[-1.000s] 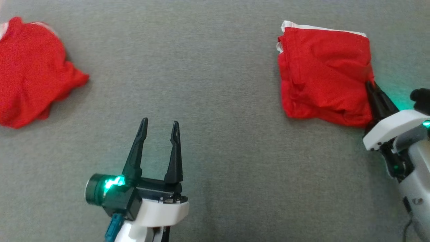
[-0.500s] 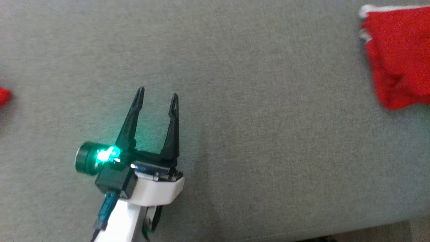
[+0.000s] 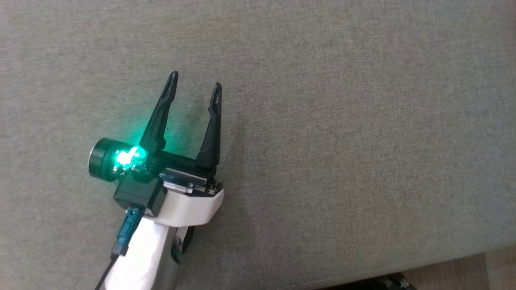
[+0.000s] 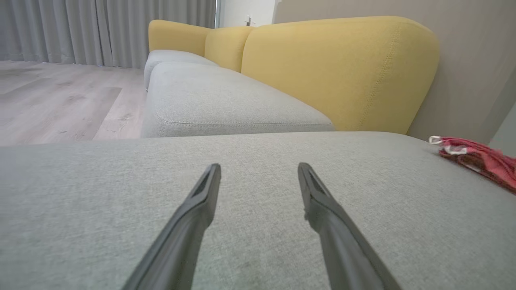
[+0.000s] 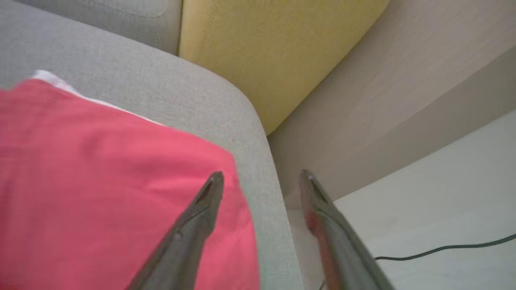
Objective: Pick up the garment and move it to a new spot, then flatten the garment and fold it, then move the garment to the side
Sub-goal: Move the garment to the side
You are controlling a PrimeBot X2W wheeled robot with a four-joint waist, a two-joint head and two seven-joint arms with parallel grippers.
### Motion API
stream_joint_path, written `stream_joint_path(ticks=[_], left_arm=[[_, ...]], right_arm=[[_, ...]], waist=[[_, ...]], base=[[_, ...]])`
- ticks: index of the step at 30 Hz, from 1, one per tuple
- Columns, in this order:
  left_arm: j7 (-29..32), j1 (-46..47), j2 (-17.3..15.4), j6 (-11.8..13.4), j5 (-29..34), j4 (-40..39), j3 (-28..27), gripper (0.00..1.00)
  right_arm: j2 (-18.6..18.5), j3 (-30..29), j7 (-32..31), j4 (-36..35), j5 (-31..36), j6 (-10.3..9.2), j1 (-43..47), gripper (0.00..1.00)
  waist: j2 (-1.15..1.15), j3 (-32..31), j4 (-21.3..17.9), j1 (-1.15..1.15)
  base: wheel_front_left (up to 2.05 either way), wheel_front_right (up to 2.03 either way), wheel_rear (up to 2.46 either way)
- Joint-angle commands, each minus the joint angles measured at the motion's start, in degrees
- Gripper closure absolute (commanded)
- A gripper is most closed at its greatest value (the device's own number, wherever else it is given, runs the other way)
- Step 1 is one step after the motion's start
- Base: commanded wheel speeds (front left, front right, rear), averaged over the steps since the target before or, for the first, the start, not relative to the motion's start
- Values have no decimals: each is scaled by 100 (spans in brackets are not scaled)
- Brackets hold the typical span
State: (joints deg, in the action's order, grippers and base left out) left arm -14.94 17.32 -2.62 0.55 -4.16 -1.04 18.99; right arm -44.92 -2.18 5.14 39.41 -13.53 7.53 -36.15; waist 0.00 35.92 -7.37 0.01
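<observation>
The job looks only partly done. One red garment (image 5: 100, 181) lies flat on the grey seat (image 3: 342, 121). It looks folded, with a straight edge and a thin white strip along its top side. In the right wrist view it fills the lower left of the frame, just beside the rounded corner of the seat. In the left wrist view it is a small red strip at the far right edge, well apart from the left gripper (image 4: 259, 165). So I think the picking up, the flattening and the folding are done for this one, and the garment is already off to the side. A second, crumpled red garment seems left to do.

The right gripper (image 5: 262, 173) is open and holds nothing. One finger hangs over the red cloth and the other over the gap past the seat's edge. I cannot tell if that finger touches the cloth. The left gripper is wide open too, with nothing in it, low over bare seat in the left middle of the head view.

The seat is soft grey cloth, smooth and plain. A yellow backrest (image 4: 334, 68) stands at the top of the left wrist view. A wood floor (image 4: 60, 100) and grey curtains (image 4: 100, 28) are at its upper left. A thin black cable (image 5: 443, 247) lies on the pale floor (image 5: 423, 193) at the lower right of the right wrist view
</observation>
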Motion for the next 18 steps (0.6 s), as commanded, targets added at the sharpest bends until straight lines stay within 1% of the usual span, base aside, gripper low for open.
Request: stream_joint_path(ticks=[1, 4, 7, 13, 18], left_arm=[[-6, -68, -26, 55, -59, -90, -145, 0], [-6, -176, -26, 84, -162, -26, -129, 0], [-6, -354, -26, 135, -300, 20, -160, 0], [-6, -762, -26, 240, -622, 175, -282, 0], [-6, -1089, -26, 329, -817, 315, -375, 0]], right_arm=[[-49, -115, 67, -103, 144, -4, 122, 0], [502, -257, 3, -279, 399, -4, 254, 0], [1107, -187, -22, -557, 456, -4, 513, 0], [2236, 432, 173, -988, 211, -4, 1148, 0], [2979, 1165, 711, -1006, -58, -4, 1693, 0]], waist=[[0, -159, 95, -1], [0, -471, 196, -1], [0, -827, 274, -1], [0, -1555, 435, -1], [0, -2169, 651, -1]], base=[[0, 0, 0], [0, 0, 0], [0, 0, 0], [0, 0, 0], [0, 0, 0]])
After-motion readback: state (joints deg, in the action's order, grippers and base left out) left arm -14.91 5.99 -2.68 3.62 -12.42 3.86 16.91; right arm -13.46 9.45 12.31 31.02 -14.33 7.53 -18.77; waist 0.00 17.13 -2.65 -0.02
